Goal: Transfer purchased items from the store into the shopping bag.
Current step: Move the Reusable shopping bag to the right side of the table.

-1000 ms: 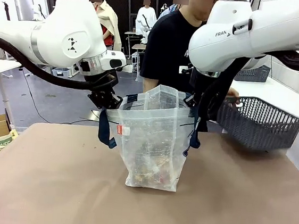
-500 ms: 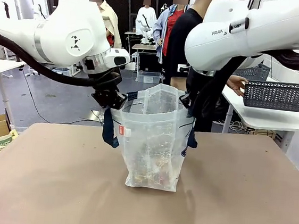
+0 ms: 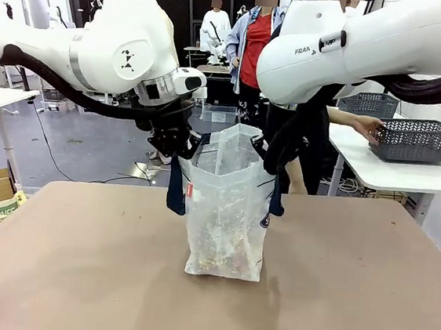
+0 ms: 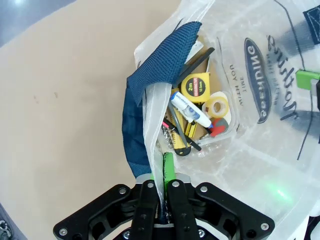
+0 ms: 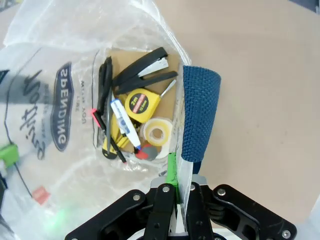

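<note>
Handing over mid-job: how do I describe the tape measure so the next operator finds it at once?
On the brown table stands a translucent white plastic shopping bag. On its bottom lies the yellow tape measure, beside a clear tape roll and a blue-capped white tube. It alone is a squarish yellow block with a round label.

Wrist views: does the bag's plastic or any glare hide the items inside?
Left wrist view: the shopping bag film is hazy, with a blurred green glow, but the yellow tape measure is sharp through the opening. Right wrist view: likewise, tape roll crisp. Front view: contents indistinct behind film.
</note>
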Motion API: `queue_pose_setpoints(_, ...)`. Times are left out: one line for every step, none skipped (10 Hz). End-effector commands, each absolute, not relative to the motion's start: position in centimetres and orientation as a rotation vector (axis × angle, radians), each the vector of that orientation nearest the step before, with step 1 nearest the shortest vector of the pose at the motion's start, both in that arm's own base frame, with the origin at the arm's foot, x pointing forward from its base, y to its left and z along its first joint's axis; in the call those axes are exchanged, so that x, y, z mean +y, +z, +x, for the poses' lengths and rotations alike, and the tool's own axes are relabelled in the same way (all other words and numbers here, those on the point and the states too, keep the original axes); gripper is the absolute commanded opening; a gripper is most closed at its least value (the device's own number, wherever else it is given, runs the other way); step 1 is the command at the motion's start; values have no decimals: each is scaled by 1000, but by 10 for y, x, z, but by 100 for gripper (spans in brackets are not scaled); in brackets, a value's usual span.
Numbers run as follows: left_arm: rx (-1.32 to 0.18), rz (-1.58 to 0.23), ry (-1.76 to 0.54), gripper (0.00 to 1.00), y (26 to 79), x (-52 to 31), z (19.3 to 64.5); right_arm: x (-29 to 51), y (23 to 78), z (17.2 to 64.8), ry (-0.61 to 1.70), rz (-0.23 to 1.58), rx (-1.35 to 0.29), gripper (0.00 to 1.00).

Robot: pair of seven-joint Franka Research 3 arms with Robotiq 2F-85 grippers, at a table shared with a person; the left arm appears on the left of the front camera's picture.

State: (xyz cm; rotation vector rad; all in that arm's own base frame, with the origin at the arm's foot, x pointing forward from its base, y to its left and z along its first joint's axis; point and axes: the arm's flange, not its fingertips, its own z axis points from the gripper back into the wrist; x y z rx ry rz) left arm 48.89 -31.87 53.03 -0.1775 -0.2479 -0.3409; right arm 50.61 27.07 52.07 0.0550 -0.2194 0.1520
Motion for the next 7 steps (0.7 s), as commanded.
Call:
queue_pose_setpoints(-269,-197,-306,0,534,-329,495,285,520,516,84,60,-233,0)
queue_pose_setpoints(-269,-204,-314,0,536,-332,495,288,520,518,79,78,-229,0)
queue_pose_setpoints(-267,-216,-333,0,537,-336,495,291,518,521,97,86,-218,0)
queue_pose_setpoints(-254,-242,-353,0,537,-330,493,285,522,522,178,102,-227,0)
queue_pose_setpoints(-255,-195,-337,0,534,-330,492,283,520,514,103,76,-216,0)
queue_pose_setpoints(-255,-195,-337,0,534,-330,492,283,520,514,103,76,-216,0)
queue_pose_setpoints(-250,-203,-340,0,534,-332,491,287,521,517,127,80,-218,0)
